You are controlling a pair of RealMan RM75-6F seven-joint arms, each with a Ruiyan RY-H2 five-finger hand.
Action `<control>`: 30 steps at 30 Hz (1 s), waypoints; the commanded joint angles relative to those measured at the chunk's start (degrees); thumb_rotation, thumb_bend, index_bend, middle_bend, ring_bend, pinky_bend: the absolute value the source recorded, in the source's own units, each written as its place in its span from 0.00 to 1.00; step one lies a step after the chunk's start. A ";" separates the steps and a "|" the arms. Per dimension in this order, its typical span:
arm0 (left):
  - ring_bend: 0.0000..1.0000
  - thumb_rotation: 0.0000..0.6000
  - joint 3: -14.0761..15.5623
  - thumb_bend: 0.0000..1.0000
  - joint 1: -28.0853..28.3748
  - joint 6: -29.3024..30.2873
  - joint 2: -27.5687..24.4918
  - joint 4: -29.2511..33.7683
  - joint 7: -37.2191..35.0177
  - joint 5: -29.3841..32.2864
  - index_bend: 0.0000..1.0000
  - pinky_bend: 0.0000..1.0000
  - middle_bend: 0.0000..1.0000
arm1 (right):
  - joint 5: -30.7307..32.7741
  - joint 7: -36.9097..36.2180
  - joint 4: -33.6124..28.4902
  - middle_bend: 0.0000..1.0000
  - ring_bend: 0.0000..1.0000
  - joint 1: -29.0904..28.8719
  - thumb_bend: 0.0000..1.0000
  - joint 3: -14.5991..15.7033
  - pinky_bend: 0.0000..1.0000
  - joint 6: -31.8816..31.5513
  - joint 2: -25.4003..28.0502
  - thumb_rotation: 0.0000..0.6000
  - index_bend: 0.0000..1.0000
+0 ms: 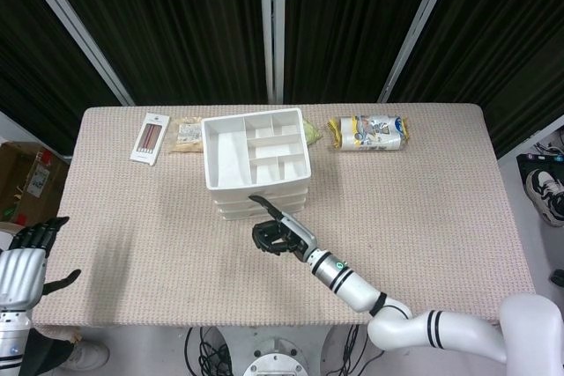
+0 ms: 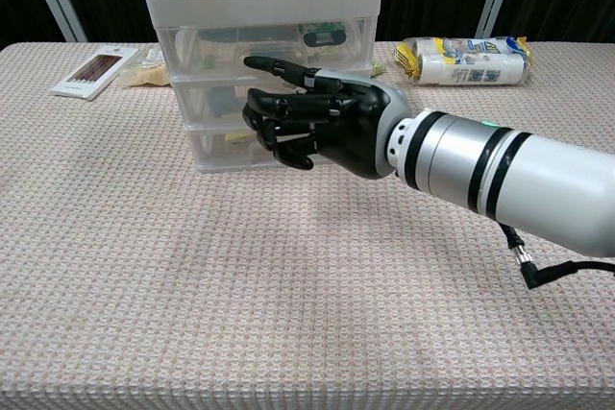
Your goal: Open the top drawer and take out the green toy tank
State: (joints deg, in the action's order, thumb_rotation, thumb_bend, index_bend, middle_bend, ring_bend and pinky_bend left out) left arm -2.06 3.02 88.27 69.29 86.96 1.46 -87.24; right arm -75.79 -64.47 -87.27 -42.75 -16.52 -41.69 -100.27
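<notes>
The white three-drawer unit [image 1: 256,151] stands mid-table with a divided tray on top. In the chest view its top drawer [image 2: 221,45] is closed, and a green and dark shape [image 2: 327,34], likely the toy tank, shows through the clear front. My right hand [image 2: 322,127] hovers just before the drawer fronts with its fingers curled in and one finger stretched out toward the unit, holding nothing. Whether that fingertip touches the drawer I cannot tell. My left hand [image 1: 26,266] hangs off the table's near left corner, fingers apart and empty.
A flat box of pencils [image 1: 151,137] and a snack packet [image 1: 187,136] lie left of the unit at the back. A yellow and blue packet [image 1: 370,132] lies to its right. The woven tablecloth [image 1: 132,244] covers the table.
</notes>
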 commanded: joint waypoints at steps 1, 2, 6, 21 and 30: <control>0.18 1.00 0.02 0.06 -0.06 -0.04 0.13 -0.13 -0.14 0.13 0.17 0.21 0.18 | 0.51 0.36 0.59 0.65 0.67 -0.43 0.48 -0.44 0.86 0.27 -0.61 1.00 0.00; 0.18 1.00 0.03 0.06 -0.07 -0.08 0.18 -0.18 -0.20 0.20 0.17 0.21 0.18 | 0.65 0.47 0.79 0.65 0.67 -0.57 0.48 -0.57 0.86 0.35 -0.82 1.00 0.00; 0.18 1.00 0.06 0.06 -0.14 -0.08 0.30 -0.35 -0.22 0.30 0.17 0.21 0.18 | 1.49 1.24 1.96 0.65 0.67 -1.27 0.50 -1.21 0.86 0.87 -1.73 1.00 0.00; 0.18 1.00 0.15 0.06 -0.08 -0.32 0.36 -0.28 -0.12 0.30 0.17 0.21 0.18 | 2.02 2.66 2.64 0.67 0.67 -0.76 0.57 -1.40 0.86 0.45 -2.50 1.00 0.20; 0.18 1.00 0.31 0.06 -0.15 -0.31 0.79 -0.53 -0.31 0.19 0.17 0.21 0.18 | -0.24 3.73 -0.49 0.66 0.67 1.43 0.58 1.34 0.86 -1.75 -1.41 1.00 0.20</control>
State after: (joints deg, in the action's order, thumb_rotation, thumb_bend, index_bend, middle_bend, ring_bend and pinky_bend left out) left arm -1.75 2.87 87.95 70.07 86.44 1.15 -87.06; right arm -75.91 -61.10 -87.40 -41.64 -15.55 -43.21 -101.93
